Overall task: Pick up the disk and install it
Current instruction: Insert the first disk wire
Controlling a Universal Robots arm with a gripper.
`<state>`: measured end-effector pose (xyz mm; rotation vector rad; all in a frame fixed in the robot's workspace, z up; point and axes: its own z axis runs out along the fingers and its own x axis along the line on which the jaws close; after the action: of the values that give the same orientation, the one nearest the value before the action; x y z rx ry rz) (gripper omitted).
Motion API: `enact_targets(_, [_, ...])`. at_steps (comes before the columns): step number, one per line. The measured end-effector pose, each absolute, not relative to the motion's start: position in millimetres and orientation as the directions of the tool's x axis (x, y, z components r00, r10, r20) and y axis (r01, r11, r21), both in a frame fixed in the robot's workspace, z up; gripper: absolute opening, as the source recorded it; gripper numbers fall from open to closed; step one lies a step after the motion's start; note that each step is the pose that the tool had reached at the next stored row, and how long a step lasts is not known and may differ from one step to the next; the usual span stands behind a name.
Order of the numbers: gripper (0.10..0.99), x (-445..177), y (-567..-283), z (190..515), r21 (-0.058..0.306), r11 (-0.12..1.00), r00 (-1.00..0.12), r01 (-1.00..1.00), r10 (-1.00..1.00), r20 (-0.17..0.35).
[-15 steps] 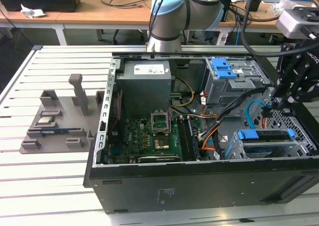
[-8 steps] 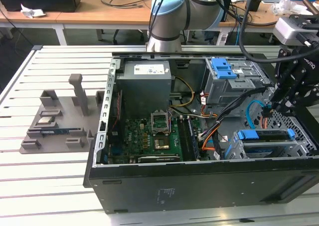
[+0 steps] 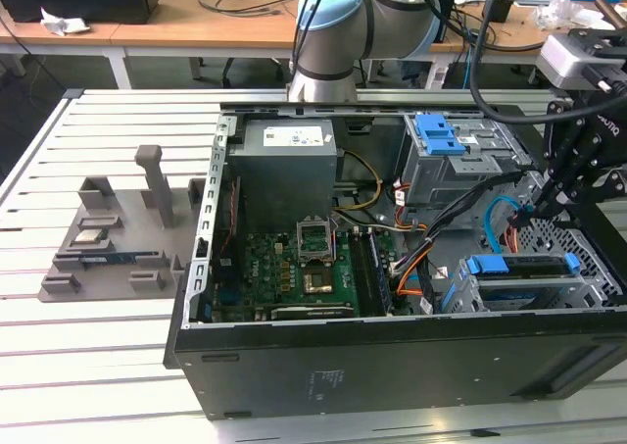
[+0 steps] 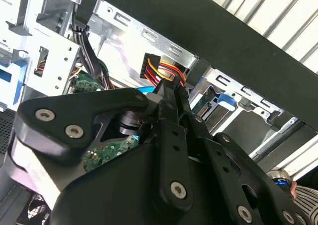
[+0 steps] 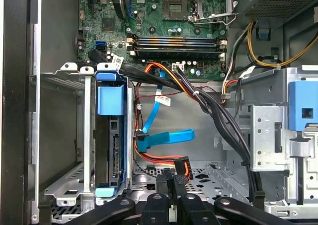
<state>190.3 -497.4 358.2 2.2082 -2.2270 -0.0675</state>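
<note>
The disk (image 3: 524, 266), silver with a blue plastic frame, sits slotted in the lower drive cage (image 3: 588, 289) at the exterior view's right end of the open computer case. In the first wrist view the disk (image 5: 110, 150) stands on edge inside that cage (image 5: 64, 185). My gripper (image 3: 542, 204) hangs inside the case beside the cage. Its black fingers lie close together in both wrist views (image 5: 172, 181) (image 4: 169, 91). Their tips are right at a black power connector (image 5: 182, 166) with red, orange and yellow wires. Whether they pinch it cannot be told.
A loose blue data cable (image 5: 166, 138) lies beside the cage. A black cable bundle (image 5: 218, 120) crosses to the motherboard (image 3: 294, 277). The grey power supply (image 3: 287, 170) and an upper cage with a blue latch (image 3: 439, 135) stand behind. A grey fixture (image 3: 108, 243) sits on the table.
</note>
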Motion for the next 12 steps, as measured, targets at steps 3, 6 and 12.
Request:
enact_targets(3, [0.165,190.3,-497.4,358.1,0.034,0.008,-0.009,-0.999,-1.0,-0.027])
enact_targets(6, [0.165,187.3,-498.4,358.0,0.034,0.008,-0.009,-0.999,-1.0,-0.027])
enact_targets(12, [0.165,182.1,-507.6,358.0,0.034,0.008,-0.009,-0.999,-1.0,-0.026])
